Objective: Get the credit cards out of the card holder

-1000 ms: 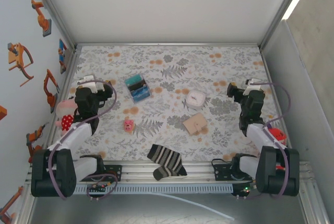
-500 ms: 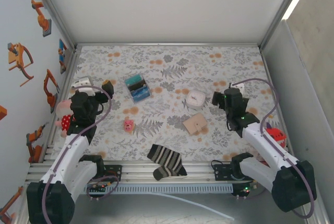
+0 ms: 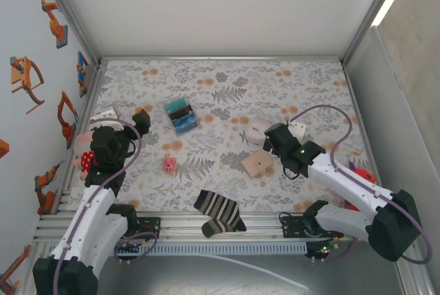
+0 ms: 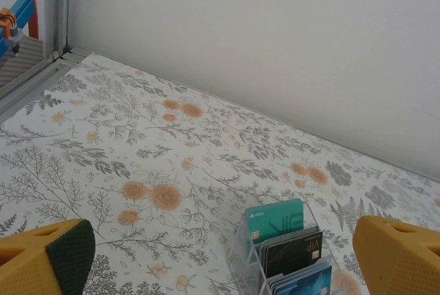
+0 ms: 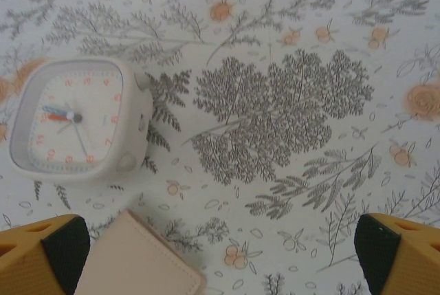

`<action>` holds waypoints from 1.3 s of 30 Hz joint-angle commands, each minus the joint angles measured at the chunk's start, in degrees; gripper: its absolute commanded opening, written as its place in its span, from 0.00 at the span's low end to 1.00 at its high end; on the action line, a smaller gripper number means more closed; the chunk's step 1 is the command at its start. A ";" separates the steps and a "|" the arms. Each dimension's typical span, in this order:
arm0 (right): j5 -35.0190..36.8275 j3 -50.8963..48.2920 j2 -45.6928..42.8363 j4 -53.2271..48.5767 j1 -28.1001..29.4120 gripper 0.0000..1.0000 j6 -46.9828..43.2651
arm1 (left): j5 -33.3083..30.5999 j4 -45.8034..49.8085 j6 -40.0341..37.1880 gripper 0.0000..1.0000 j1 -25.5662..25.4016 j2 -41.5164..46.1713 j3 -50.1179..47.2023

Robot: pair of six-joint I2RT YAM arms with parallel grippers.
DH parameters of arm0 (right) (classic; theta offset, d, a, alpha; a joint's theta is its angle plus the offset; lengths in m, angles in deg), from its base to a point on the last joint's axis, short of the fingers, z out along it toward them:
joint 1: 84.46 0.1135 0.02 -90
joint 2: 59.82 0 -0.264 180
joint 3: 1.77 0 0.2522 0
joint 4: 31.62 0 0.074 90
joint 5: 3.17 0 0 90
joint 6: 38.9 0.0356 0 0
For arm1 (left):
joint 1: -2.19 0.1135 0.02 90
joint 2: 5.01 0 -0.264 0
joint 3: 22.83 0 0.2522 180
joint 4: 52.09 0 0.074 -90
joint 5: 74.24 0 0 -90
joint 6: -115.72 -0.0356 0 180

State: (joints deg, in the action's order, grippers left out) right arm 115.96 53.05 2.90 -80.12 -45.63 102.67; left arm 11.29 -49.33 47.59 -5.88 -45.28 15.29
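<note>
Your wallet [image 3: 256,163] lies flat on the flowery table [image 3: 309,82], near the middle and a bit to the right. It is shut, so any cards in it are hidden. It sits tilted, with one corner up toward the white clock [image 3: 258,130], which is just beside it

Your right gripper [image 3: 273,141] is the near one. It hangs over the table with its jaws wide and nothing in them. From it, the wallet lies a little toward the arm bases and a little to the left. In the right wrist view the gripper [image 5: 220,250] looks down at mostly bare table. The clock [image 5: 75,119] is up on the left. A corner of the wallet [image 5: 141,260] pokes in at the bottom, just beside the finger [image 5: 41,254] on that side. So the wallet is not yet between the fingers; it is off to one side

The wallet looks about as long as it is wide, so I can't tell you which way its long side runs, or which edge is the fold

Your left gripper [image 3: 125,117] is well apart from the wallet, far to the left. Its jaws are wide too and hold nothing. In the left wrist view that gripper [image 4: 220,260] faces a clear box [image 4: 285,254]

I think the next move is for your right arm: go back and left until the wallet sits between the fingers
</note>
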 commanded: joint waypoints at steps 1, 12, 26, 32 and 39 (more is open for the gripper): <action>-2.92 1.03 1.65 -4.04 2.13 0.99 7.29 | 0.03 1.34 1.91 0.97 -0.36 0.94 -0.19; -10.90 1.13 9.30 0.81 5.69 0.99 10.28 | 2.59 2.08 3.21 0.97 -0.38 -3.28 1.97; -10.11 -1.14 14.04 7.65 10.96 1.00 21.75 | 4.32 2.21 3.87 0.97 -0.78 -4.54 1.98; -5.78 -0.87 15.72 8.37 11.60 1.00 26.16 | 4.60 2.08 4.22 0.97 -0.94 -5.40 1.90; -2.85 -1.17 17.70 8.35 12.14 1.00 29.36 | 5.99 1.78 4.12 0.97 -1.15 -6.89 2.31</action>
State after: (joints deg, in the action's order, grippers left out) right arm 109.38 52.54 19.77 -71.51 -34.14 128.64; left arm 15.68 -47.32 50.93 -6.78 -51.73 15.38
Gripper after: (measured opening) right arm 0.996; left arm 0.970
